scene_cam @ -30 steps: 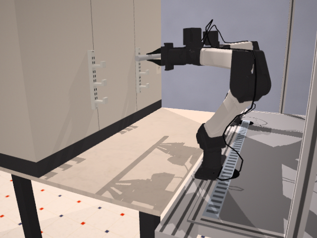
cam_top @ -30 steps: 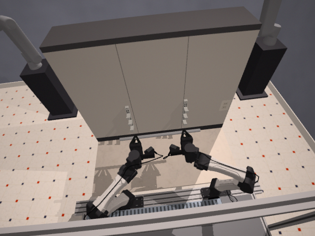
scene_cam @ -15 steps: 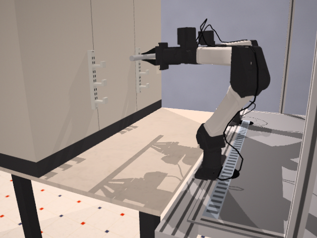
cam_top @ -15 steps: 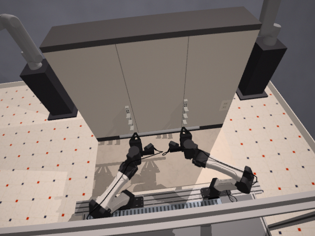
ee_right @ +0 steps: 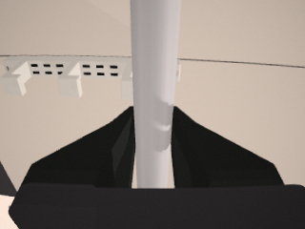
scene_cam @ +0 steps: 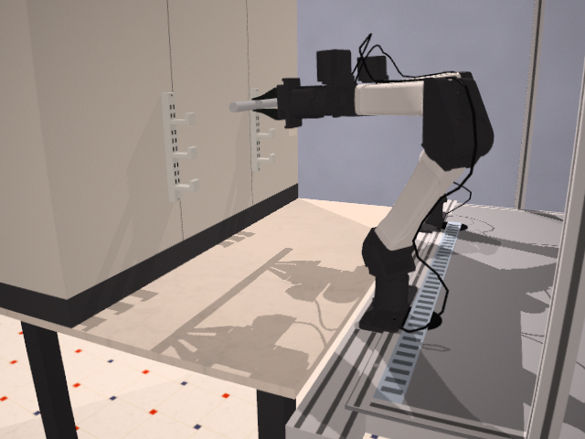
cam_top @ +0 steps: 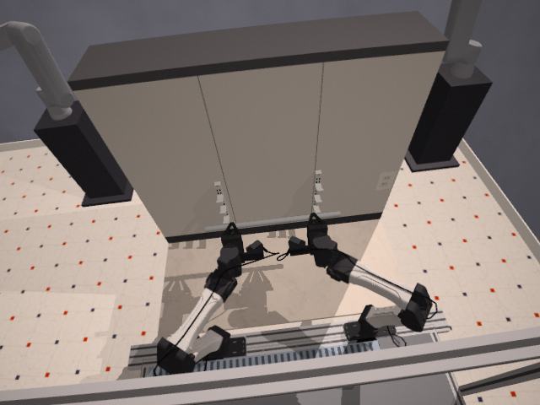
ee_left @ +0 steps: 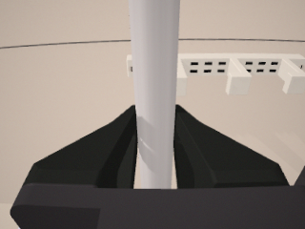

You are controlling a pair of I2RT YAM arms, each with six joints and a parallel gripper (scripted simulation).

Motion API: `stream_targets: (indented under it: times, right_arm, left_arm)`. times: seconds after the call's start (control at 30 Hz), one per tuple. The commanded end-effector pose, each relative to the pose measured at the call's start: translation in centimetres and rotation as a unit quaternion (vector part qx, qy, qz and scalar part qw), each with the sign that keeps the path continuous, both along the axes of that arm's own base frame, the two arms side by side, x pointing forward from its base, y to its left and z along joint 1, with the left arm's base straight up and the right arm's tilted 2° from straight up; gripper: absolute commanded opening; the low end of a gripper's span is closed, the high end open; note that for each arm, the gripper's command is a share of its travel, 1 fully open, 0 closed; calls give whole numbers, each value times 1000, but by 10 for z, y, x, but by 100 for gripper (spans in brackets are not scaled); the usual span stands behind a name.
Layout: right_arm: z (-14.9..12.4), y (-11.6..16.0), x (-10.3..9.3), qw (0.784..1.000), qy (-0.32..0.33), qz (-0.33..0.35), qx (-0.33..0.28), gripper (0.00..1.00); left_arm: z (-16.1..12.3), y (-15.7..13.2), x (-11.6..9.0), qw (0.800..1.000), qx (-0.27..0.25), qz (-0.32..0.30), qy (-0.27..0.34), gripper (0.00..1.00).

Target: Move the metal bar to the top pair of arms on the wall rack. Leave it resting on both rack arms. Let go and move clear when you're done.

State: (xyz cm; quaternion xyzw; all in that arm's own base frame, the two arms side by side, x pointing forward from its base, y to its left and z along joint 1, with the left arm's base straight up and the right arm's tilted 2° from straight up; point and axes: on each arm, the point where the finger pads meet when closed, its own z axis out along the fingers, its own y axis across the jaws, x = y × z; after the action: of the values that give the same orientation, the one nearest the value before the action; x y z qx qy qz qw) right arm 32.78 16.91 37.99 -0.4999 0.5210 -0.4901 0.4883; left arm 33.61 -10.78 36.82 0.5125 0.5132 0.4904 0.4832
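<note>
Looking from the top, I count two arms, two rack strips (cam_top: 218, 187) (cam_top: 317, 174) (scene_cam: 166, 142) (scene_cam: 255, 163) (ee_left: 205, 57) (ee_right: 100, 61) and one metal bar (cam_top: 274, 221) (scene_cam: 239, 106) (ee_left: 156, 72) (ee_right: 154, 62), spanning my left gripper (cam_top: 232, 226) (scene_cam: 265, 103) (ee_left: 155, 114) and right gripper (cam_top: 313, 216) (ee_right: 152, 115). From the exterior, the nearer strip carries three rack arms; the farther shows two, its top hidden. The bar is off the surface (scene_cam: 212, 293), apart from the wall and seemingly about top-arm height: lifting looks done; moving in, seating, releasing and withdrawing remain. In the left wrist view, my two fingers pinch the bar, three rack arms beyond. In the right wrist view, the other jaws pinch it likewise, again before three rack arms.
</note>
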Motion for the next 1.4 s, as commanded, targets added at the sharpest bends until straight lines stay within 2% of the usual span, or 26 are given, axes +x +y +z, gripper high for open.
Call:
stream_targets:
  times: [0.0, 1.37]
  right_arm:
    - [20, -4, 8, 1000, -19, -3, 4, 0]
    - [24, -5, 66, 1000, -19, -3, 4, 0]
  left_arm:
    - [26, 3, 8, 999, -7, 2, -34, 0]
    - [32, 4, 66, 999, -7, 2, -34, 0]
